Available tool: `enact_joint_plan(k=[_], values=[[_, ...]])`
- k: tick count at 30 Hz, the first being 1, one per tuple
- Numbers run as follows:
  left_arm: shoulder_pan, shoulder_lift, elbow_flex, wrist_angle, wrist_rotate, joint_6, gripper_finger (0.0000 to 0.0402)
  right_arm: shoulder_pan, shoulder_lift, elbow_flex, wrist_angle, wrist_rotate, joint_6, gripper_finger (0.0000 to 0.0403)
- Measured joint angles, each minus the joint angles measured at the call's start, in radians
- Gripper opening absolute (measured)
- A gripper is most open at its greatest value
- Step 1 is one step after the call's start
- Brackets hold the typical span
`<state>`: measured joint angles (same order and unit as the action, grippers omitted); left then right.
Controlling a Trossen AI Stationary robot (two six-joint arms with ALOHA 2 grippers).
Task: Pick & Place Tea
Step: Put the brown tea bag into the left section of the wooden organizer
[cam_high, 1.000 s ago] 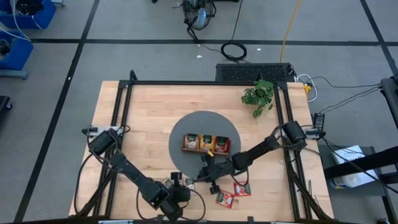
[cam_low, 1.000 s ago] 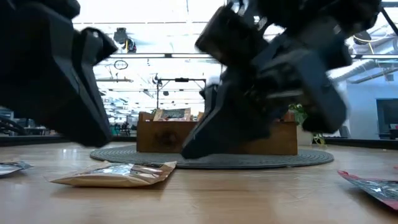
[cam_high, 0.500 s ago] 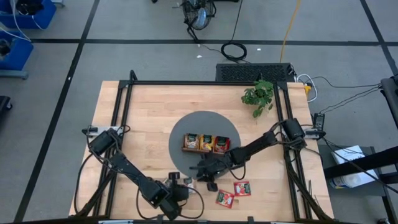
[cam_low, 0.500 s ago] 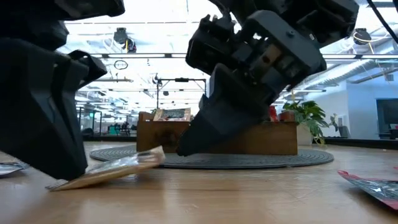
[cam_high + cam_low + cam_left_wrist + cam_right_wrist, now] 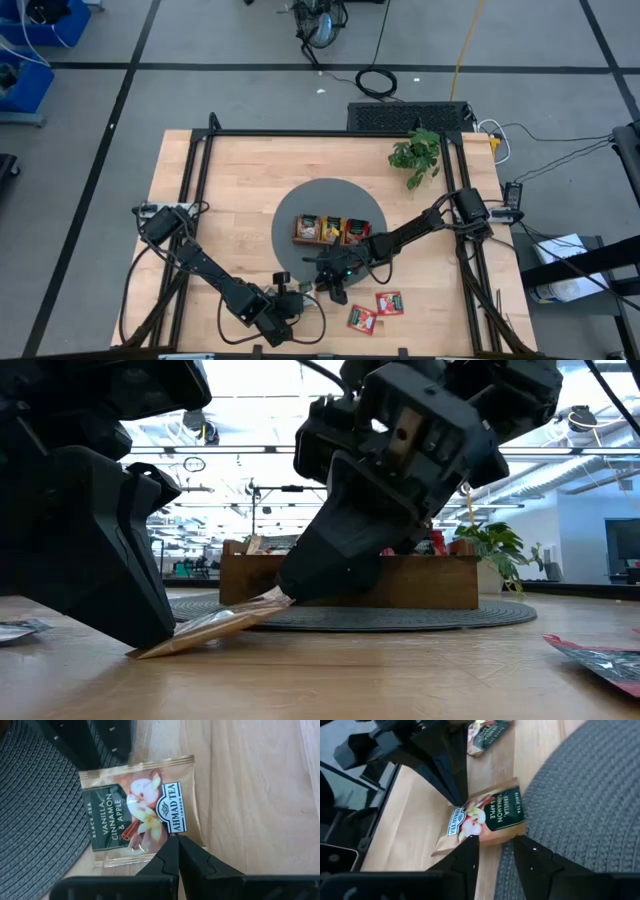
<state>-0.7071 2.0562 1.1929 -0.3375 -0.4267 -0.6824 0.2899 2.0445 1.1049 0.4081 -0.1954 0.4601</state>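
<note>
1. The left tool [image 5: 178, 851] has its two fingers pressed together, pinching the near edge of a tan-and-green vanilla, cinnamon and apple tea sachet [image 5: 142, 815].
2. That sachet [image 5: 215, 626] is tilted: its near end touches the wooden counter [image 5: 400, 675], its far end is raised toward the edge of the round grey woven mat [image 5: 420, 617].
3. The right tool [image 5: 492, 842] has its fingers parted on either side of the sachet's [image 5: 487, 817] opposite edge, holding nothing that can be seen.
4. In the high view both tools meet near the front of the counter [image 5: 240, 190], just before the mat [image 5: 330, 195].
5. A wooden tray [image 5: 331, 232] on the mat holds more sachets.
6. Two red sachets [image 5: 375, 311] lie flat on the counter, to the right of the tools.
7. Another sachet [image 5: 487, 732] lies on the counter beyond the left tool.
8. A small potted plant [image 5: 417, 152] stands at the far right.
</note>
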Motion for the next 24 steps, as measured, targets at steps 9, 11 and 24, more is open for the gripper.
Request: enact_joint_plan(k=[9,11,24], values=[[0.000,0.003,-0.001,0.004,0.004,0.005,0.0010,-0.019,0.000,0.000,-0.007,-0.044,0.094,0.0112],[0.000,0.003,-0.001,0.005,0.002,0.017,0.0010,-0.020,0.000,0.000,-0.022,-0.044,0.110,0.0112],[0.004,0.004,-0.003,0.046,-0.012,0.055,0.0010,-0.017,0.043,0.003,0.057,-0.036,0.123,0.0112]])
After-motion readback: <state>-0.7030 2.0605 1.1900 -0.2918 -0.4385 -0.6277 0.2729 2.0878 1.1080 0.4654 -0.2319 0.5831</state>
